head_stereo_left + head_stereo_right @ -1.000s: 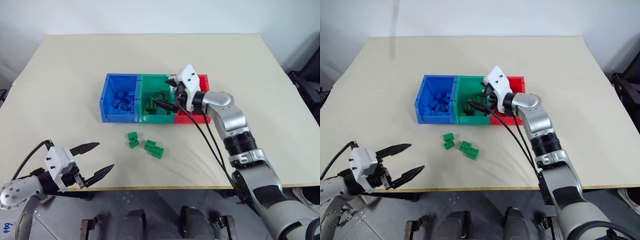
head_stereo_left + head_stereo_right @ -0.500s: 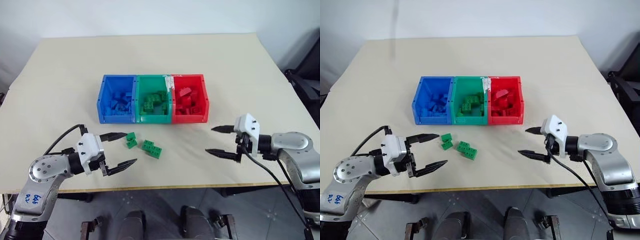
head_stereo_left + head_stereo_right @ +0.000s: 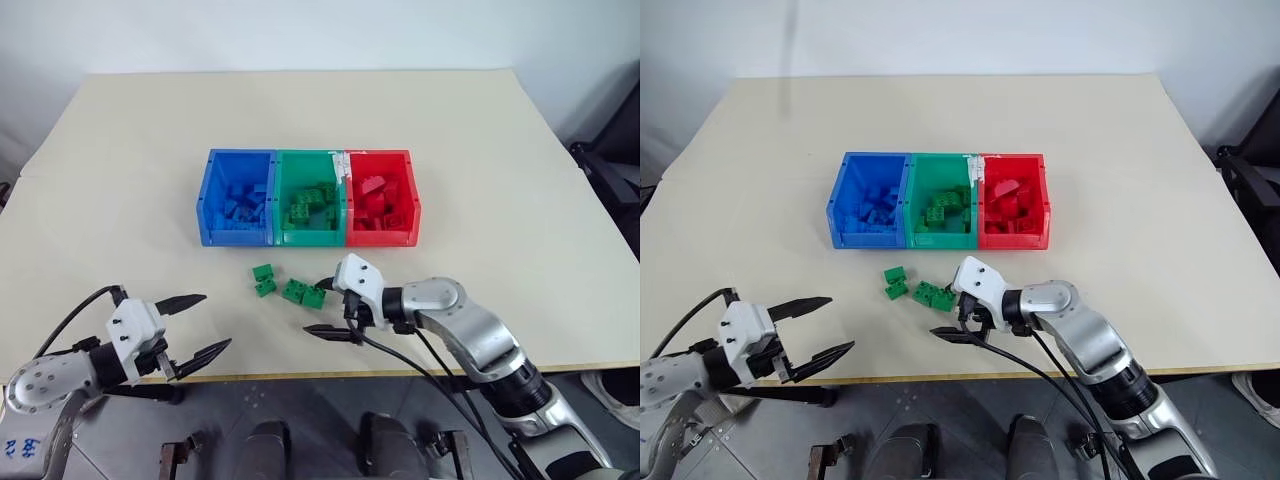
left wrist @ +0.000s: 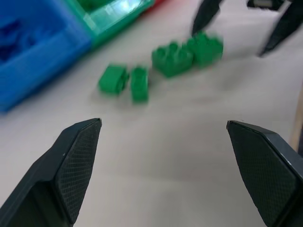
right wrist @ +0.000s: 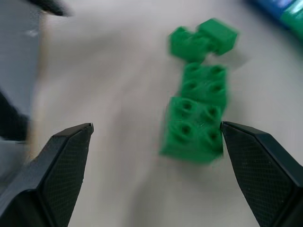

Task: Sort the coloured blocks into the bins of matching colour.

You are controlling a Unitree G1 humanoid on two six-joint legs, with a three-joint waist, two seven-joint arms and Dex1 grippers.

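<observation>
Lying loose on the table (image 3: 520,200) are green blocks (image 3: 303,293), judged light, rigid and best gripped across flat sides. Right gripper (image 3: 325,306) is held wide apart beside them; left gripper (image 3: 195,323) is likewise spread, empty.

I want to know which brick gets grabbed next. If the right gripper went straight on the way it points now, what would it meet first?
Most likely the larger bright green studded plastic brick, lying on the beige table just ahead of the open right gripper, though the depth is hard to judge.
</observation>
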